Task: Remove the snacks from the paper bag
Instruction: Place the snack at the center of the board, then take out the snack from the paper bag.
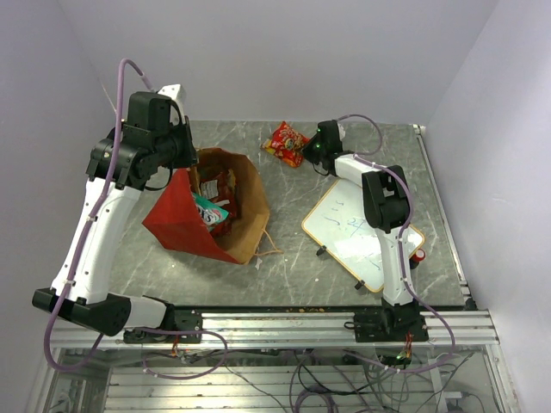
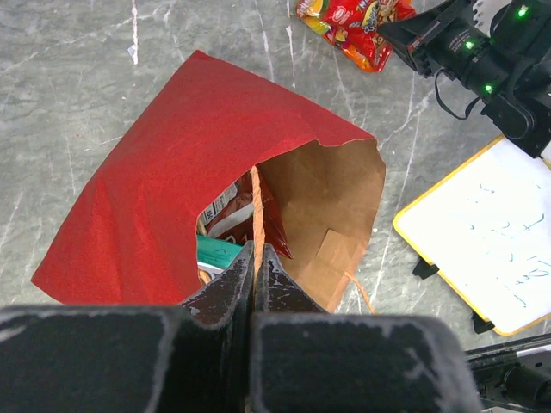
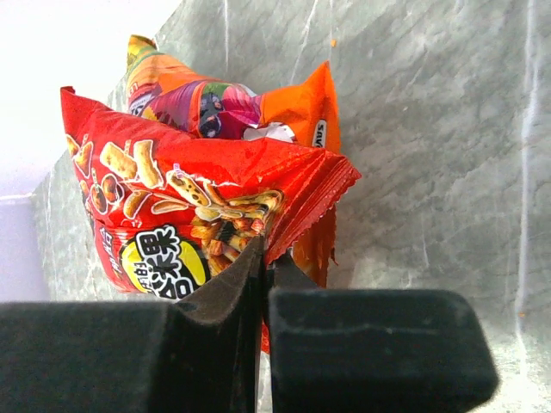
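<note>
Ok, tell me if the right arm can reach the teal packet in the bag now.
Probably not yet: the right hand is shut on a red packet. Otherwise the way looks free: the left hand pinches the twisted handle of the paper bag, and the teal packet lies exposed.

The paper bag (image 1: 185,219) lay on the left half of the surface (image 1: 293,258), with several packets (image 1: 215,206) inside it. The whiteboard (image 1: 353,232) lay to its right. Behind both, near the far edge, an upper packet (image 1: 286,143) rested on a lower packet (image 3: 301,112).
</note>
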You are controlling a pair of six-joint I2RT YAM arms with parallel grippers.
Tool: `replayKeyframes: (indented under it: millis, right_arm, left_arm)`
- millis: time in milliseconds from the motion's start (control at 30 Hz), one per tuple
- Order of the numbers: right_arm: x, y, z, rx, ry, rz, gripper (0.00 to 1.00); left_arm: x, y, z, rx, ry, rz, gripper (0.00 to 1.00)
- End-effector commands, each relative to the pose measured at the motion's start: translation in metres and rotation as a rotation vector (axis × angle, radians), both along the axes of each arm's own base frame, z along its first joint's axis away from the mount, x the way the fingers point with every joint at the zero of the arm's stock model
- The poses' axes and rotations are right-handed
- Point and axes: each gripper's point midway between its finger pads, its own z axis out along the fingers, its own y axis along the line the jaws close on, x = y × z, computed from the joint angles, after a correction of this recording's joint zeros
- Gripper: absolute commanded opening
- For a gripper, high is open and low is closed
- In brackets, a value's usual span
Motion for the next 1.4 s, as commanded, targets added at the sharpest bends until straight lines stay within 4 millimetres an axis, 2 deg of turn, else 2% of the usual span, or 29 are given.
replayKeyframes:
  millis: [0, 67, 233, 367, 467, 633, 833, 867, 900, 933, 1200, 1300, 1367]
  right_arm:
    - [0.009, -0.019, 0.016, -0.051, -0.037, -0.070, 0.01]
    - [0.014, -0.016, 0.019, -0.049, -0.042, -0.063, 0.03]
    - [0.008, -0.006, 0.020, -0.042, -0.040, -0.055, 0.06]
    - [0.001, -0.004, 0.024, -0.054, -0.040, -0.029, 0.18]
    - [-0.005, -0.008, 0.032, -0.086, -0.043, -0.012, 0.31]
    - [-0.017, -0.015, 0.060, -0.169, -0.062, 0.052, 0.50]
    - [-0.044, -0.026, 0.116, -0.301, -0.156, 0.161, 0.63]
    - [-0.048, -0.027, 0.116, -0.318, -0.159, 0.181, 0.65]
    - [-0.054, -0.027, 0.131, -0.328, -0.187, 0.202, 0.66]
    - [-0.059, -0.028, 0.136, -0.342, -0.198, 0.223, 0.67]
    - [-0.088, -0.003, 0.130, -0.381, -0.225, 0.442, 0.68]
    - [-0.099, 0.008, 0.137, -0.392, -0.244, 0.493, 0.68]
    - [-0.109, 0.016, 0.149, -0.388, -0.271, 0.533, 0.68]
  left_arm:
    - [-0.006, -0.005, 0.016, -0.049, -0.043, -0.014, 0.07]
    - [-0.006, -0.007, 0.015, -0.057, -0.036, -0.017, 0.07]
    - [-0.006, -0.010, 0.012, -0.074, -0.025, -0.023, 0.07]
    - [-0.007, -0.009, 0.014, -0.067, -0.031, -0.020, 0.07]
    - [-0.008, -0.008, 0.013, -0.065, -0.035, -0.022, 0.07]
    - [-0.008, -0.007, 0.013, -0.064, -0.032, -0.014, 0.07]
    - [-0.011, -0.008, 0.010, -0.113, -0.036, 0.016, 0.07]
    - [-0.012, -0.009, 0.009, -0.118, -0.036, 0.017, 0.07]
    - [-0.012, -0.009, 0.008, -0.119, -0.033, 0.018, 0.07]
    - [-0.012, -0.008, 0.007, -0.116, -0.027, 0.022, 0.07]
    - [-0.013, -0.007, 0.002, -0.111, -0.007, 0.026, 0.07]
    - [-0.017, -0.009, -0.004, -0.116, 0.002, 0.015, 0.07]
    - [-0.020, -0.012, -0.005, -0.124, 0.007, -0.011, 0.07]
